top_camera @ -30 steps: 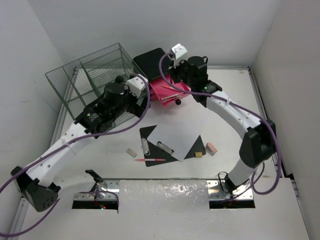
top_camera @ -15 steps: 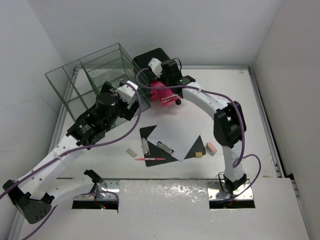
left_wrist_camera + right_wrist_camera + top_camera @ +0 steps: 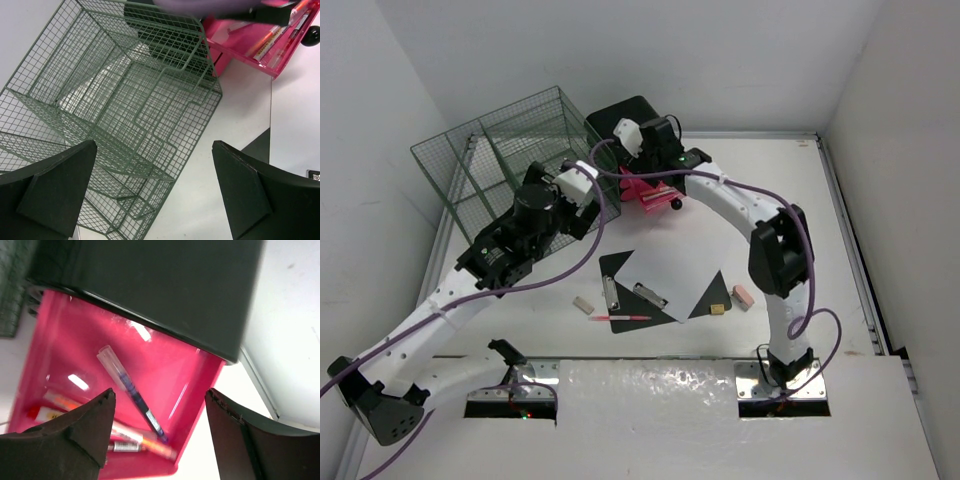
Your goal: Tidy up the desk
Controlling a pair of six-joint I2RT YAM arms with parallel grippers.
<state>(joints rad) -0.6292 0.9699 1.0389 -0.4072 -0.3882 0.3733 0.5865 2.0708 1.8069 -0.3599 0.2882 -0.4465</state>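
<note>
Drawer (image 3: pixel 60 355) open mid-frame, prob. to take pens (image 3: pixel 131 390); R gripper (image 3: pixel 159 400) wide, empty above it; L gripper (image 3: pixel 154 150) wide, empty by rack (image 3: pixel 125 95).

On the desk (image 3: pixel 790 230), the drawer (image 3: pixel 642 188) sits right of the rack (image 3: pixel 490 150).

The worktop (image 3: pixel 790 165) is a large, flat, matte-white rectangle lying level. Thin metal rails edge it at nine and three o'clock, and its far rail runs along twelve.
</note>
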